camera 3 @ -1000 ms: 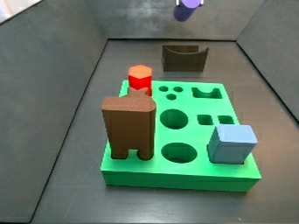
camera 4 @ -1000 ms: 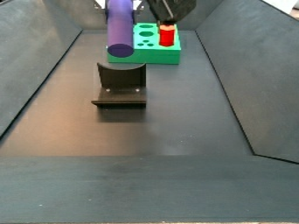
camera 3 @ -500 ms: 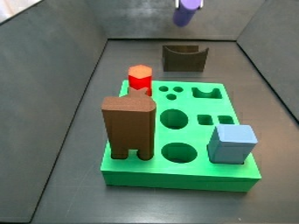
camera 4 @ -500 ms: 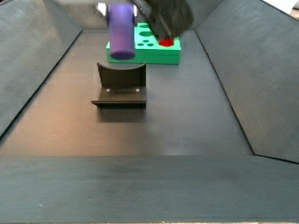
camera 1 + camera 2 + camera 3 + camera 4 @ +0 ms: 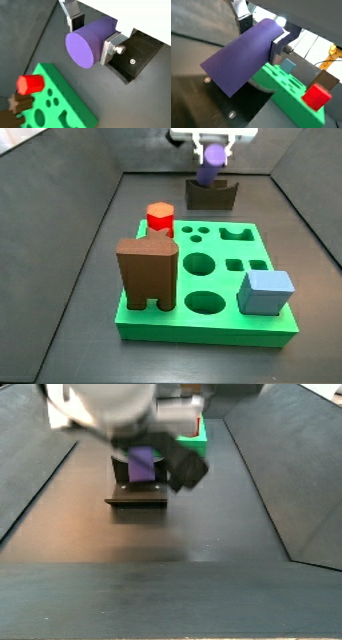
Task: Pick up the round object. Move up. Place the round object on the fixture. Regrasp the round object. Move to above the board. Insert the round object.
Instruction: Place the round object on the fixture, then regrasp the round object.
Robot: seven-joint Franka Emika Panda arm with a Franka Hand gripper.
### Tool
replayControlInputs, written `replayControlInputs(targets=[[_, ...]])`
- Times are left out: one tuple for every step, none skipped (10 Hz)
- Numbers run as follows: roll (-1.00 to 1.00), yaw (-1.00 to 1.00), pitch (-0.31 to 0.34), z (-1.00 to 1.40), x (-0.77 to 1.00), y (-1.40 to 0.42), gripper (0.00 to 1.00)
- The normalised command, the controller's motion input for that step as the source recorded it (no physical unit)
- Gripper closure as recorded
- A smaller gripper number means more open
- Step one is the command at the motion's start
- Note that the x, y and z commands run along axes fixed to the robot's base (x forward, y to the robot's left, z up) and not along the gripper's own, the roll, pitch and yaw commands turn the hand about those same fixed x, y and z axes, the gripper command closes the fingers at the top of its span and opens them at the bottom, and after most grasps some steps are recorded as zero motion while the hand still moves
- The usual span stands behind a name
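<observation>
The gripper (image 5: 211,150) hangs at the far end of the enclosure, its silver fingers (image 5: 111,45) clamped on either side of the round object (image 5: 87,42), a smooth purple cylinder whose flat end face fills the middle of a wrist view and whose long flank (image 5: 243,57) stretches out from the jaws in a wrist view. In a side view the purple peg (image 5: 209,172) points down from the gripper, its lower end right at the notch of the fixture (image 5: 211,196), the dark block directly beneath; whether the peg is touching the notch cannot be told from here. In a side view the gripper (image 5: 144,454) is a blur, with the purple piece (image 5: 140,458) just showing between it and the fixture (image 5: 135,492) below. The board (image 5: 209,306), bright green, lies on the floor on the near side of the fixture, away from the gripper, carrying a red hexagonal peg (image 5: 159,216), a tall brown arch block (image 5: 146,273) and a pale blue cube (image 5: 266,292), with open round holes (image 5: 198,264) between them.
</observation>
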Motion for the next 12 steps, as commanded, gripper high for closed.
replayControlInputs(targets=[[-0.17,-0.19,0.029,-1.00,0.18,0.13,1.00],[-0.16,-0.16,-0.018,-0.78,0.15,0.11,1.00],[-0.15,-0.15,-0.031,-0.65,0.13,0.10,1.00],[-0.15,-0.11,-0.051,-0.43,0.10,0.07,1.00],[-0.12,-0.09,-0.064,-0.40,0.07,0.05,1.00],[-0.11,-0.07,-0.069,-0.40,0.07,0.05,1.00],[-0.11,-0.05,-0.069,-0.40,0.07,0.05,1.00],[-0.11,-0.03,-0.068,-0.40,0.07,0.05,1.00],[0.00,0.00,0.000,-0.17,0.00,-0.50,1.00],[0.00,0.00,0.000,0.00,0.00,0.00,0.00],[0.03,0.00,-0.001,1.00,0.00,0.00,0.00],[0.04,0.01,0.003,1.00,-0.01,0.00,0.00]])
